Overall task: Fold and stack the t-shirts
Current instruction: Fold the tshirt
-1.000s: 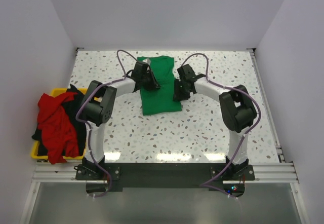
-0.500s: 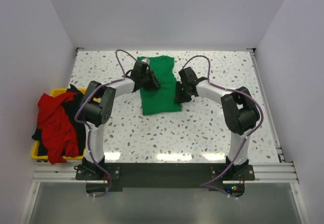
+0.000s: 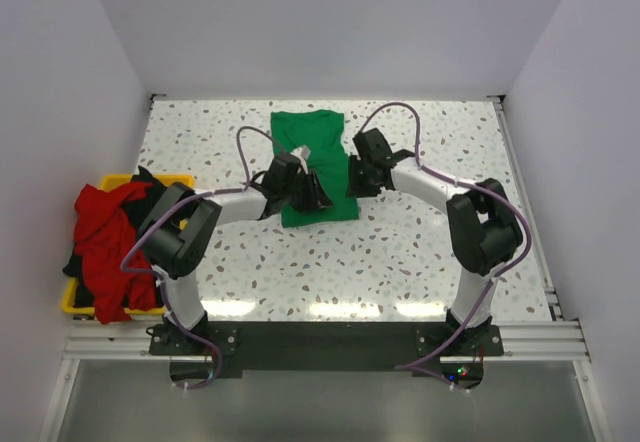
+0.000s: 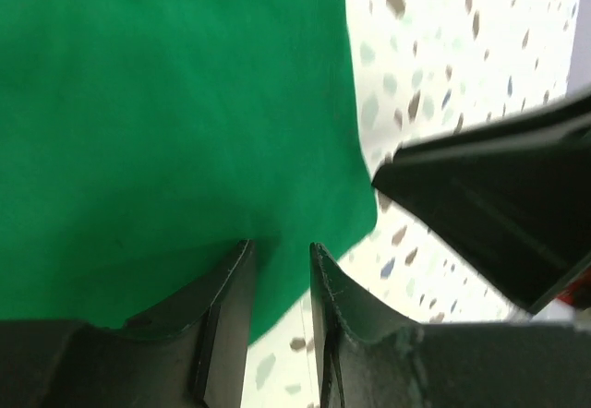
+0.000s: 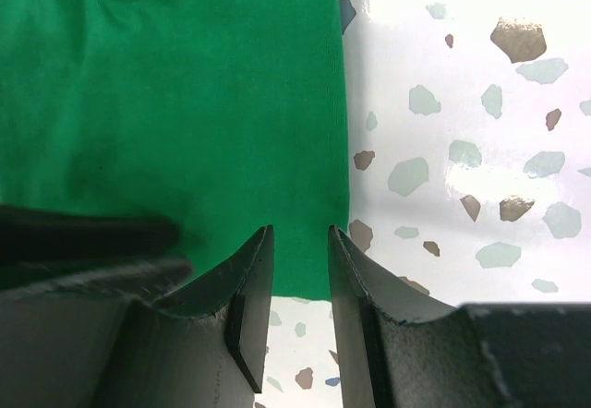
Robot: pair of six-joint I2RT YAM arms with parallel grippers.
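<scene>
L gripper (image 3: 315, 197) & R gripper (image 3: 353, 180) low over green tee (image 3: 312, 137).

green t-shirt (image 3: 312, 142): bright green, folded into a narrow rectangle, long axis running away from the near edge. It lies flat at mid-table (image 3: 400, 252), smooth with faint creases.
red t-shirt (image 3: 105, 237): unfolded and crumpled, on top of the heap in the yellow bin (image 3: 72, 305) at left.
black t-shirt (image 3: 152, 212): crumpled, under and beside the red one.

Left arm (image 3: 235, 202) drawn back from far part of green t-shirt (image 3: 312, 132) to near edge, jaws parted wider
</scene>
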